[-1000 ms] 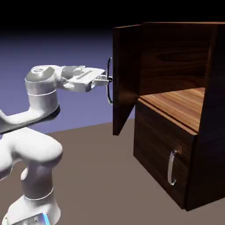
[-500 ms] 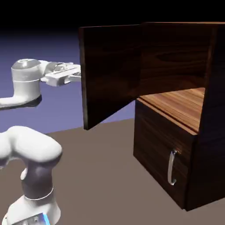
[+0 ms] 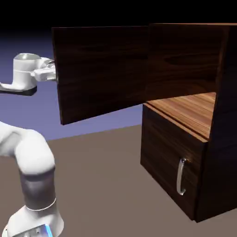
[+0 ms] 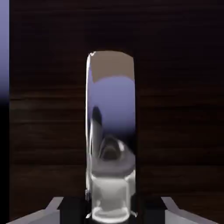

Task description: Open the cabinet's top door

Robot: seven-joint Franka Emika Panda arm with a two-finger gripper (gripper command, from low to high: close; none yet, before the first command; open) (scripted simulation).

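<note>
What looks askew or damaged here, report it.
Nothing looks damaged or spilled. The top door stands swung wide, which fits the task, with the claw closed on its silver handle. The lower panel sits shut, its own handle upright and intact.

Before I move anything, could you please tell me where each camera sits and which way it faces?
Exterior view: stands beside the robot, looking across at the dark wood-grain cabinet and its swung-open top door; the white arm shows at the left, its claw mostly hidden behind the door.
Hand view: rides on the hand, looking along the claw at the door's face and its curved silver handle; only the finger tips show, at the bottom edge.
Shared: both views show the top door, from opposite faces; the handle shows only in the hand view.
</note>
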